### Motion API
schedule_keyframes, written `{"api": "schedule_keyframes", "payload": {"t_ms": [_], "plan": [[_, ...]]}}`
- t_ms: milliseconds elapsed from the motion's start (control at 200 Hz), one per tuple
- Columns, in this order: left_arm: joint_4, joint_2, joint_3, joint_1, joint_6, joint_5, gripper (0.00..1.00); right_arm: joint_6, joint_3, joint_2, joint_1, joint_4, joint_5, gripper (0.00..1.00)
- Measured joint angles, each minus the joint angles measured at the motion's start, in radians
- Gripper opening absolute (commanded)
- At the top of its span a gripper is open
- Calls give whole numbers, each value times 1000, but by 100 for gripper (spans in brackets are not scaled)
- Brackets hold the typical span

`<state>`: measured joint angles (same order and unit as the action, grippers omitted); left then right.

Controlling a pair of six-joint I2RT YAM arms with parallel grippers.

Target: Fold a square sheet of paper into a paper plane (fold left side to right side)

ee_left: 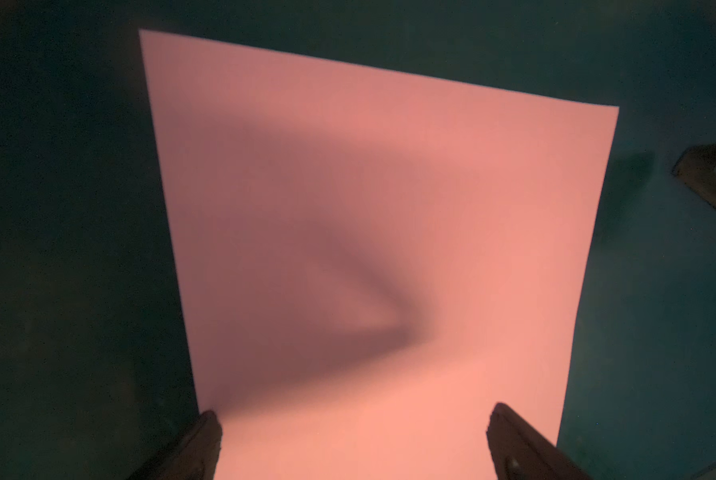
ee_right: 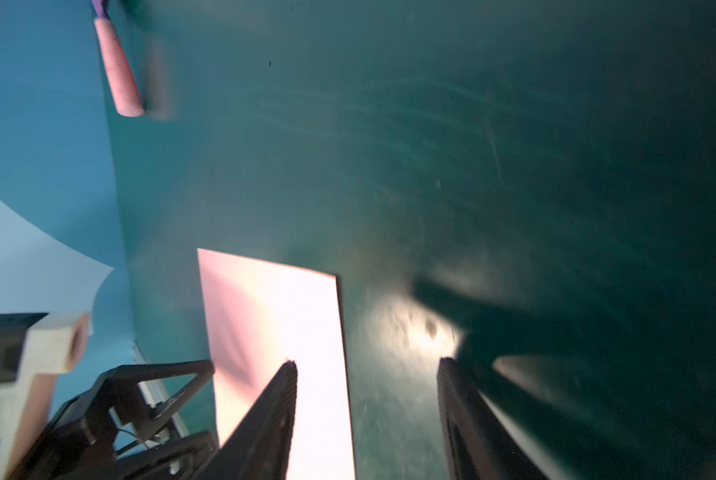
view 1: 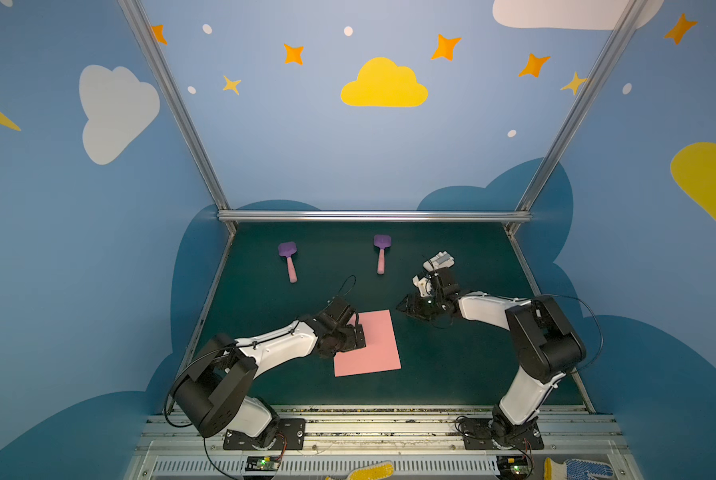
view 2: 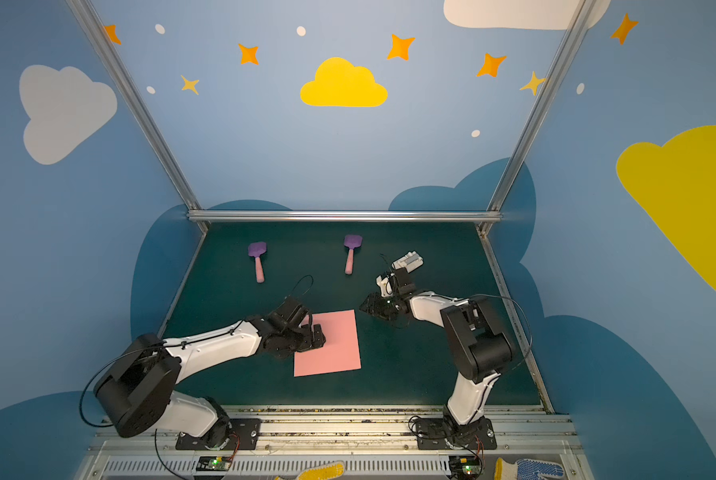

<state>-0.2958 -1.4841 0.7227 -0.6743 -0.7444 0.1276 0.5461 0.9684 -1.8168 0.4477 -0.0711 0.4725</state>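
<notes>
The square sheet of paper (view 1: 375,349) (view 2: 335,349) is salmon pink and lies flat and uncreased on the dark green mat, in the middle. My left gripper (view 1: 360,332) (view 2: 318,334) hangs over the sheet's left edge with its jaws wide open. In the left wrist view the sheet (ee_left: 389,187) fills the space ahead of the left gripper (ee_left: 354,411), and nothing is between its fingers. My right gripper (view 1: 402,308) (view 2: 364,308) hovers just right of the sheet's far right corner, open and empty (ee_right: 366,361). No paper plane shows in any view.
Two purple spatulas with pink handles (view 1: 288,259) (view 1: 381,251) lie at the back of the mat. A small white plastic block (view 1: 439,261) sits behind the right wrist. A metal rail (view 1: 372,216) bounds the back. Gloves (view 1: 368,471) lie below the front rail.
</notes>
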Motion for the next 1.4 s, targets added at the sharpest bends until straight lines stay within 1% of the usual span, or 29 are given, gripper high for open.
{"api": "schedule_keyframes", "payload": {"t_ms": [120,245,385,546,971,1397], "plan": [[0,0,0,0,3,0,100,-89,95,-71,1,-74,8,52],[0,0,0,0,4,1,100,-157,143,-100,13,-106,11,51],[0,0,0,0,4,1,100,-216,152,-111,31,-101,19,51],[0,-1,0,0,5,1,100,-253,140,-119,43,-55,47,50],[-1,-1,1,0,5,1,100,-266,80,-122,58,72,105,45],[-1,-1,1,0,5,2,100,-260,45,-122,68,127,151,44]]}}
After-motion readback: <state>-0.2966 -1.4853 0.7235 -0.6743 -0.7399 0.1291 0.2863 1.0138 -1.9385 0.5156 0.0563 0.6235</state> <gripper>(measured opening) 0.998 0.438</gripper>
